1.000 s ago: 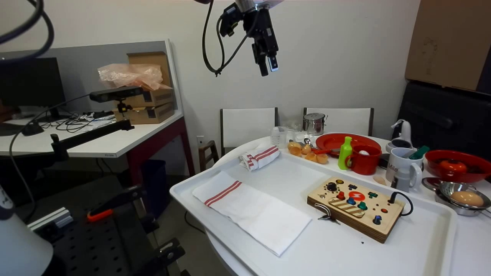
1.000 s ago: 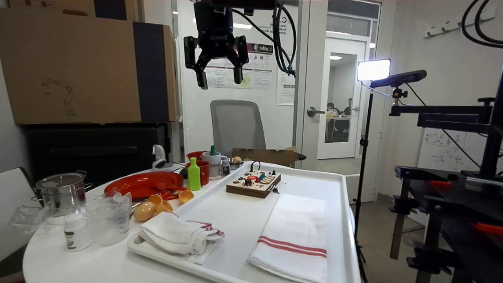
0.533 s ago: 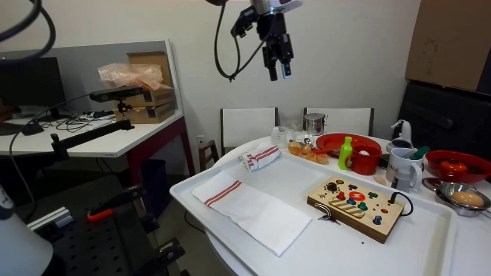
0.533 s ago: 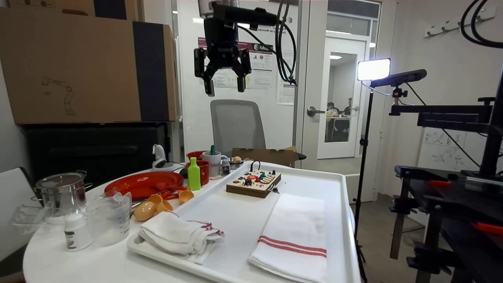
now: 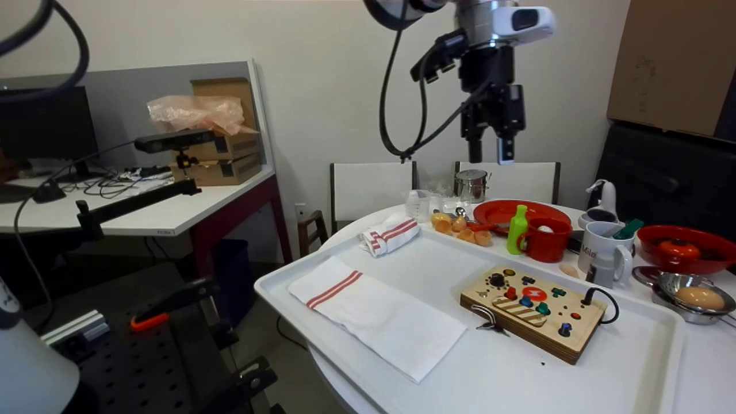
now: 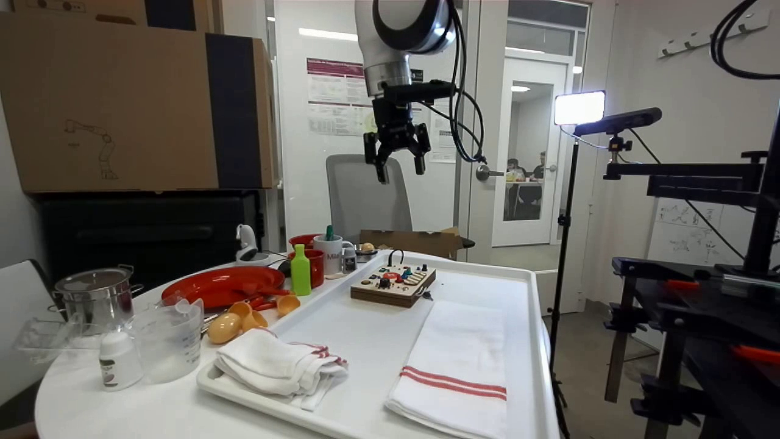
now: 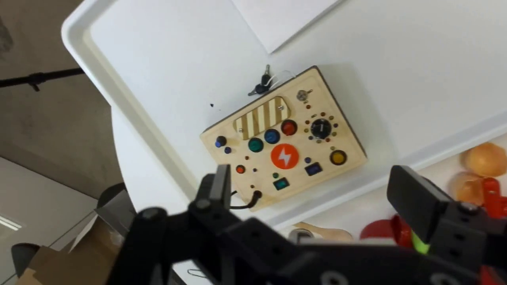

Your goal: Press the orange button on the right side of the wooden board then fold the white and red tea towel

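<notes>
The wooden board (image 5: 558,313) lies flat on the white tray (image 5: 627,351); it also shows in the wrist view (image 7: 303,144). Its small orange button (image 7: 240,169) sits near the cable end, close to my left-hand fingertip in that picture. The button also shows in an exterior view (image 5: 576,316). The white and red tea towel (image 5: 391,319) lies flat in a long strip on the tray, beside the board; it also shows in an exterior view (image 6: 460,347) and by one corner in the wrist view (image 7: 283,19). My gripper (image 5: 490,150) is open and empty, pointing down, well above the table.
A second, bunched white and red cloth (image 5: 391,236) lies at a tray corner. Beyond the tray edge stand a green bottle (image 5: 517,230), a red mug (image 5: 549,244), a white mug (image 5: 598,253) and a red plate (image 5: 489,213). Keys (image 7: 263,83) lie beside the board.
My gripper has come down and moved to the right in both exterior views, staying open. The board, towel and other objects have not moved.
</notes>
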